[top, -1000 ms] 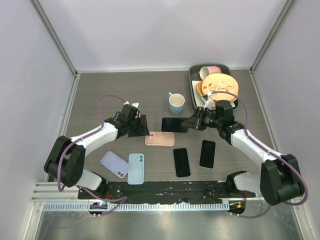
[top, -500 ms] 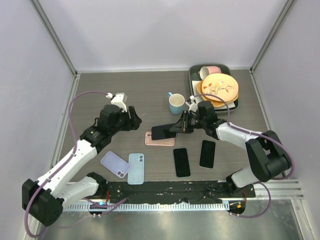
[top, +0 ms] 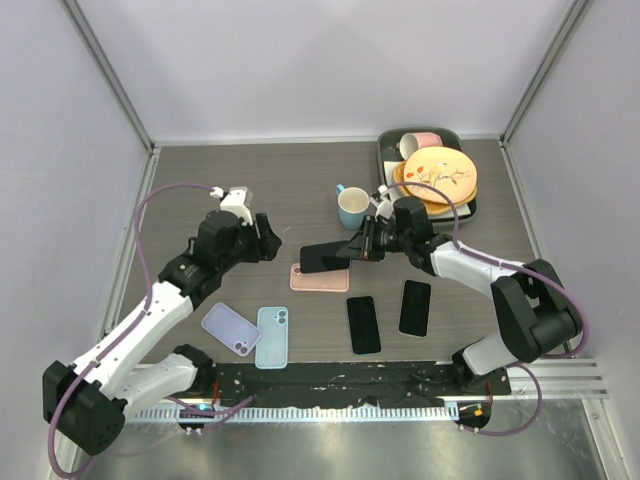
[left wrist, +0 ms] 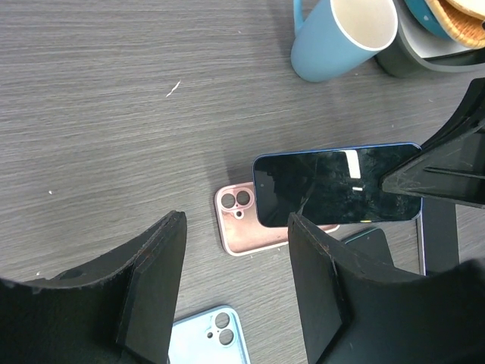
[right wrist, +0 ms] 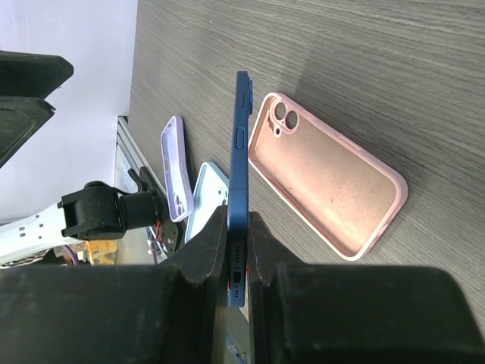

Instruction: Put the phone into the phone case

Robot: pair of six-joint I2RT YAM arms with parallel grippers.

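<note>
Counting three phones and three cases, with two black phones lying flat nearer. Reaching left with the right gripper, clamped on the right end of the blue phone, just above the pink case, long axis left-right, free end pointing left. Hovering farther left, left gripper half open, empty.
</note>
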